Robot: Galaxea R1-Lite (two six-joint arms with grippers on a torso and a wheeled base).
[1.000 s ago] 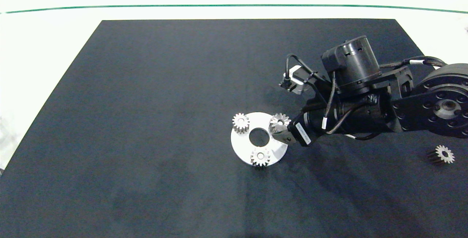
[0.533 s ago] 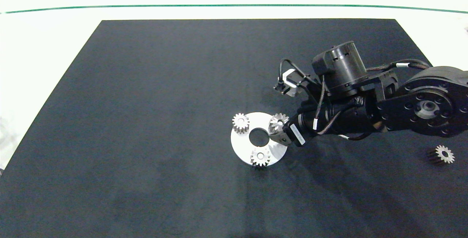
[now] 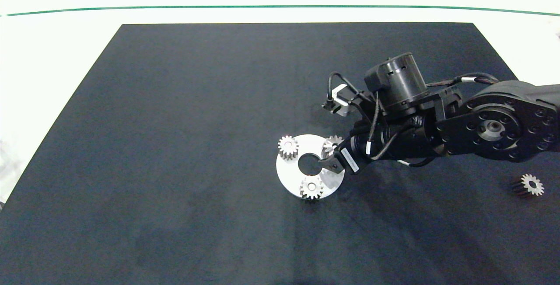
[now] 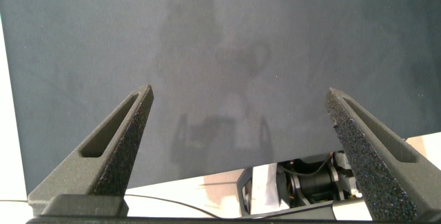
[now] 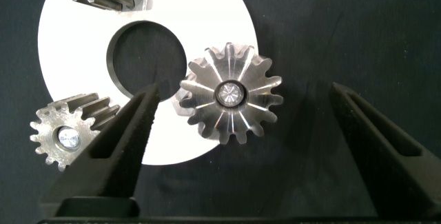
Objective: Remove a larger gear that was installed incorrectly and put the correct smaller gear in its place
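Observation:
The larger gear [image 5: 231,94], silver with long pointed teeth, sits on a pin at the right edge of the white disc plate [image 5: 207,17]. My right gripper [image 5: 244,92] is open and straddles it, one finger on each side, with gaps to the teeth. In the head view the right gripper [image 3: 329,153] partly covers the larger gear [image 3: 333,142] on the plate [image 3: 288,173]. The smaller gear [image 3: 530,184] lies loose on the mat far to the right. My left gripper [image 4: 239,92] hangs open over bare mat, outside the head view.
Two other small gears [image 3: 288,146] [image 3: 311,187] stand on the plate around its centre hole [image 3: 309,164]. The black mat [image 3: 175,123] covers the white table. The right arm [image 3: 481,127] reaches in from the right edge, above the mat.
The right arm has moved left toward the plate. Its open gripper has come further over the larger gear and now hides more of it. The gears have not moved.

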